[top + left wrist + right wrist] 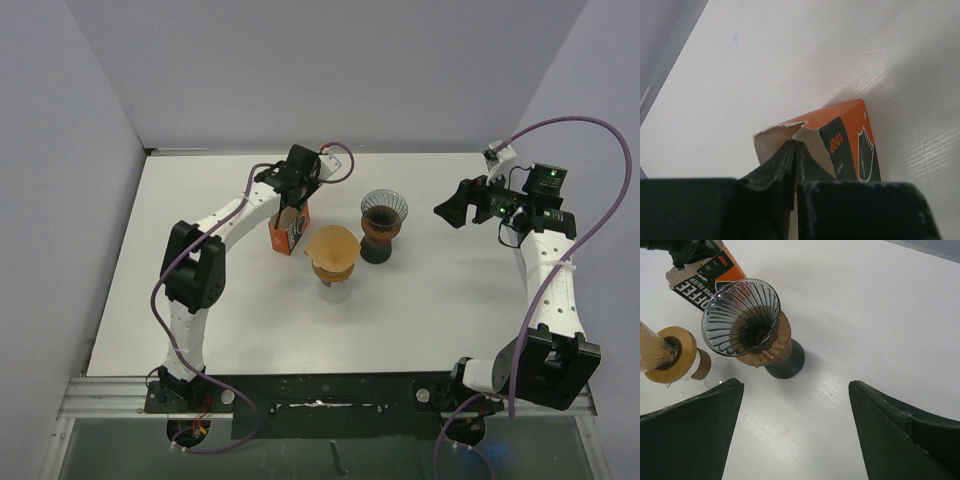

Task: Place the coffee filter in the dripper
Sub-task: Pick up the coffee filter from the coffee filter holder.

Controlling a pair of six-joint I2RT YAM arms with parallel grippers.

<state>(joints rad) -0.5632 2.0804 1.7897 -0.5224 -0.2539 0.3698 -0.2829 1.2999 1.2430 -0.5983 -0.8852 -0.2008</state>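
Observation:
An empty ribbed glass dripper (384, 207) with a wooden collar stands on a dark base at mid table; it also shows in the right wrist view (742, 315). An orange coffee filter box (288, 232) stands to its left, top torn open (840, 142). My left gripper (291, 205) is shut, its tips (795, 144) pushed into the box's open top; no filter shows between them. My right gripper (452, 211) is open and empty (796, 386), hovering right of the dripper.
A second glass pour-over stand (333, 270) with a wooden collar holds a brown paper filter (333, 247), just in front of the box and the dripper; it shows at the left edge of the right wrist view (670, 356). Walls close the back and sides.

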